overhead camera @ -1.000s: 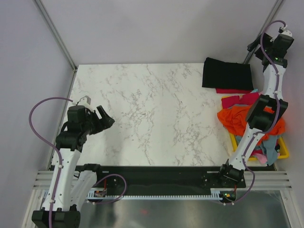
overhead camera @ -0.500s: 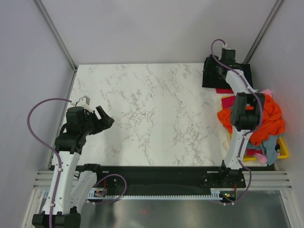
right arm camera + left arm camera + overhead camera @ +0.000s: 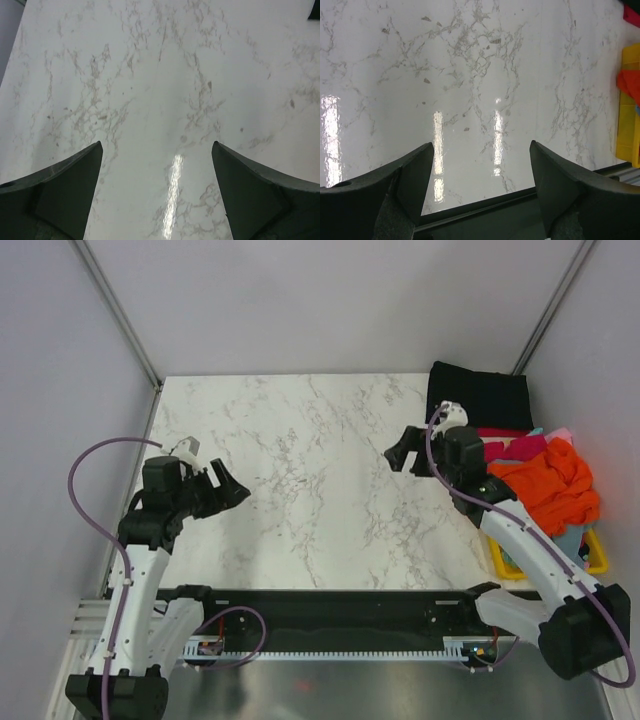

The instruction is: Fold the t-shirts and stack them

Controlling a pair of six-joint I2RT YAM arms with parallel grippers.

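A folded black t-shirt [image 3: 482, 395] lies at the table's far right corner, with a crimson red one [image 3: 500, 432] showing under its near edge. An orange t-shirt [image 3: 548, 480] heaps over the yellow basket [image 3: 594, 558], with pink [image 3: 560, 433] and light blue [image 3: 568, 536] cloth around it. My right gripper [image 3: 400, 456] is open and empty over the marble, left of the pile. My left gripper [image 3: 232, 489] is open and empty over the table's left side. In the left wrist view the basket [image 3: 629, 100] and orange cloth [image 3: 630, 82] show at the right edge.
The white marble table [image 3: 320, 470] has its near edge [image 3: 485, 202] just under the left fingers. Grey walls close in the left, back and right sides. A black rail runs along the front by the arm bases.
My right arm has swung from the far right corner down and left over the table, empty. The orange t-shirt still lies on the basket. My left gripper has shifted slightly.
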